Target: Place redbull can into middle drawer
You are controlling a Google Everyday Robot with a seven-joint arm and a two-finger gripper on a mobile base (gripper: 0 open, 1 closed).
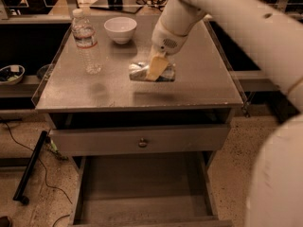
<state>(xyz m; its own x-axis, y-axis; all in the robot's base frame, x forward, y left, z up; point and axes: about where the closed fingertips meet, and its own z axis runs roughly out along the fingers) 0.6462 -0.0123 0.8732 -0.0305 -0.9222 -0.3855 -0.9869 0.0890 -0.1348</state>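
While the white robot arm [227, 13] reaches over the flat grey metal tabletop [199, 86], its two-finger gripper [156, 73] is closed around the redbull can [138, 72], a slim silver metal can with blue patches that is held sideways in the air above the middle of that surface; one tan finger [157, 67] crosses its front. Left of the gripper stands a clear plastic water bottle [85, 40], and behind it to the left a white ceramic bowl [120, 29]. Below and nearer the camera is a grey drawer panel with a round brass knob [142, 142], and under that the middle drawer [142, 193], a wide shallow grey tray, pulled open. Speckled flooring [236, 148] surrounds the cabinet; black cables [28, 143] trail at lower left.
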